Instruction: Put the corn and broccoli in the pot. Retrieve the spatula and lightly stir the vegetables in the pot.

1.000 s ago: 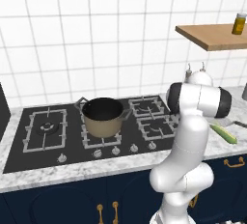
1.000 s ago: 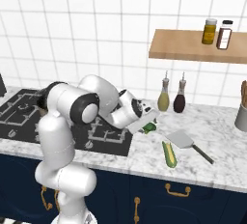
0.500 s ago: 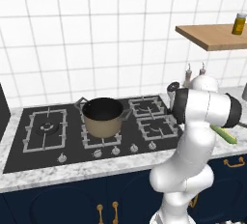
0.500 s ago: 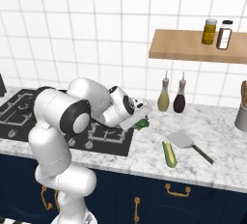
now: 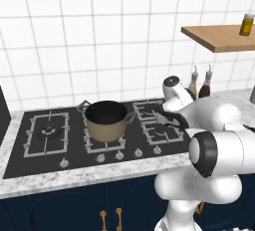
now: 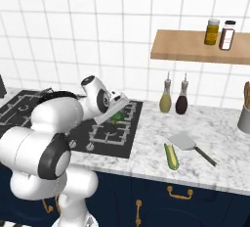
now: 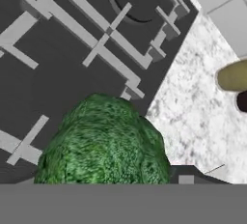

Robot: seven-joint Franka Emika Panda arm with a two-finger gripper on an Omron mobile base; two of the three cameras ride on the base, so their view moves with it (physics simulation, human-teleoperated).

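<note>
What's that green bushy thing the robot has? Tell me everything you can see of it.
It is a broccoli: a rounded, bumpy, deep green head with a rough, leafy-looking surface. Its stalk is hidden. In the hand view it sits right at the gripper, over the black stove near the edge of the marble counter. From the right base view a bit of its green peeks out under the white hand, held above the stove's grates, not yet at the pot.
</note>
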